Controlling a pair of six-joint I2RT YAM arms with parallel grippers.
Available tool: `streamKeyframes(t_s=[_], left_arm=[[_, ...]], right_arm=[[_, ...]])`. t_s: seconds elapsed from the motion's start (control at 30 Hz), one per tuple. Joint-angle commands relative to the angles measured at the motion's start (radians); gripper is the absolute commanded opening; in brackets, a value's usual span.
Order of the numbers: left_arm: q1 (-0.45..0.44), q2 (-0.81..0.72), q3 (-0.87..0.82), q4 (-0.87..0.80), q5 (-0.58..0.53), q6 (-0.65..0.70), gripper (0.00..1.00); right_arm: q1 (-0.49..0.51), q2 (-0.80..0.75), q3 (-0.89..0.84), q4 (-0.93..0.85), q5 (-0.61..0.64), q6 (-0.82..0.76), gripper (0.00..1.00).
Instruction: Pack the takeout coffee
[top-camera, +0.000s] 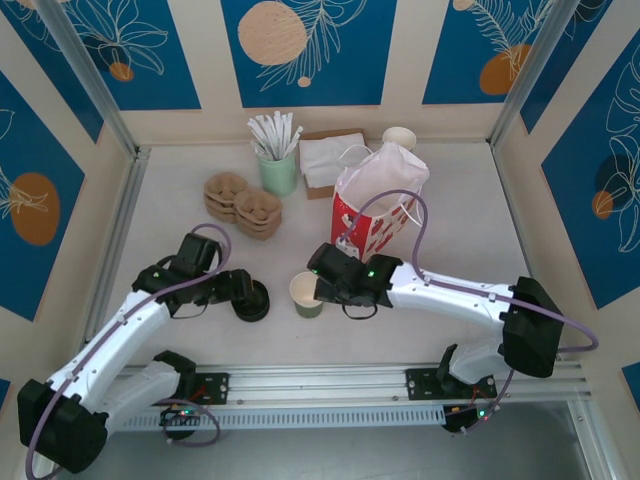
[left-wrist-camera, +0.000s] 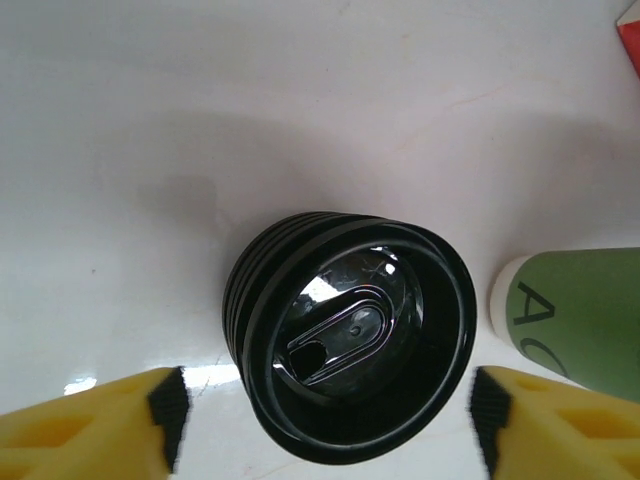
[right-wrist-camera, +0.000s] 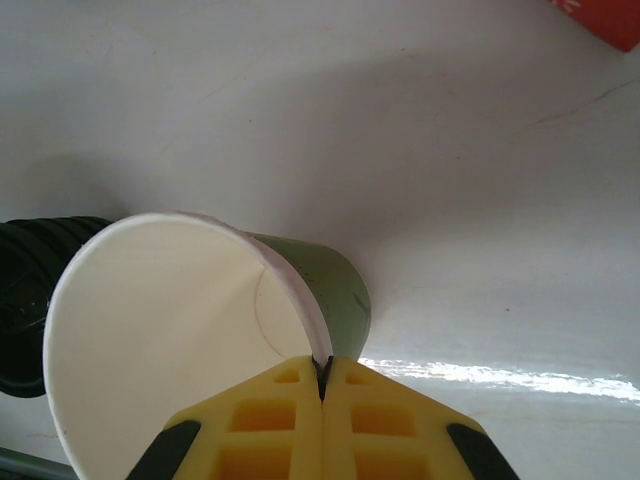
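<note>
**Cup held by its rim**

The right gripper is clamped on the rim of the green cup, which has no lid on. The cup is stood on the white table, just beside a stack of black lids. The left gripper is held wide around the lids. A red bag is seen behind.

1. The cup is being shown green outside, cream inside.
2. The lid stack is being seen glossy black.
3. The bag is being shown red with white marks.
</note>
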Motion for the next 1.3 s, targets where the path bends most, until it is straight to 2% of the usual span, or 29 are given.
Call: streamKeyframes(t_s=[0.0, 0.07, 0.23, 0.57, 0.77, 1.07, 1.27], left_arm=[[-0.026, 0.023, -0.015, 0.039, -0.039, -0.004, 0.68], [-0.04, 0.039, -0.02, 0.04, -0.062, -0.005, 0.61], [-0.055, 0.067, -0.044, 0.039, -0.113, -0.018, 0.59], [-0.068, 0.093, -0.049, 0.049, -0.122, -0.013, 0.49], [-0.074, 0.093, -0.055, 0.05, -0.123, -0.015, 0.44], [-0.079, 0.095, -0.068, 0.054, -0.133, -0.015, 0.38], [-0.08, 0.099, -0.075, 0.063, -0.14, -0.011, 0.33]], right_arm=[[0.001, 0.029, 0.032, 0.036, -0.004, -0.004, 0.0], [0.001, 0.045, 0.03, 0.043, -0.007, 0.001, 0.0], [0.0, 0.076, 0.051, 0.047, -0.012, -0.021, 0.0], [0.002, 0.104, 0.107, 0.013, -0.006, -0.05, 0.14], [0.007, 0.119, 0.16, -0.034, 0.017, -0.072, 0.17], [0.006, 0.112, 0.169, -0.068, 0.022, -0.068, 0.36], [0.01, 0.066, 0.195, -0.132, 0.043, -0.078, 0.38]])
